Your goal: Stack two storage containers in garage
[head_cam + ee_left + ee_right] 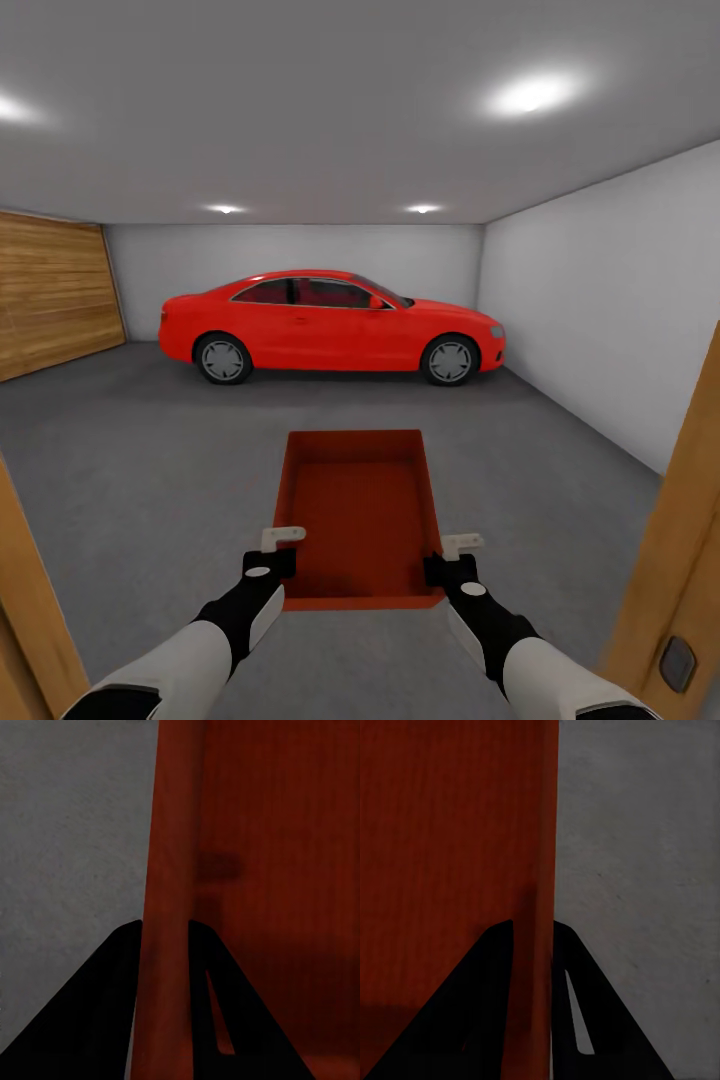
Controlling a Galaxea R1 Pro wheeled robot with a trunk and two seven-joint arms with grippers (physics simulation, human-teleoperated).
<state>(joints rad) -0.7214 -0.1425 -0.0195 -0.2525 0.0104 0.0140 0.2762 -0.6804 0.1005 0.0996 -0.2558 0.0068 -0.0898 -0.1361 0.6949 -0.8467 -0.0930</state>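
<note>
- Door frames [672,560] in light wood are seen at both near edges of the head view, with the garage beyond them.
- Both arms are stretched forward, and one orange-red bin [362,520] is carried between them, above the grey concrete floor [140,470].
- The left gripper [283,548] is clamped on the bin's left wall near its near corner; in the left wrist view the thin wall [171,907] is seen pinched between the two dark fingers [90,1020].
- The right gripper [450,553] is clamped likewise on the right wall; in the right wrist view that wall [544,870] runs between the fingers [607,1020], with floor beside it.
- The bin is held level and open side up, with nothing seen inside it.
- Farther on, a red car [330,325] is parked side-on near the white back wall [300,250].
- A slatted wooden door [50,295] is set in the left wall, and a plain white wall [610,300] closes the right side.
- Ceiling lights [530,95] are lit overhead.
</note>
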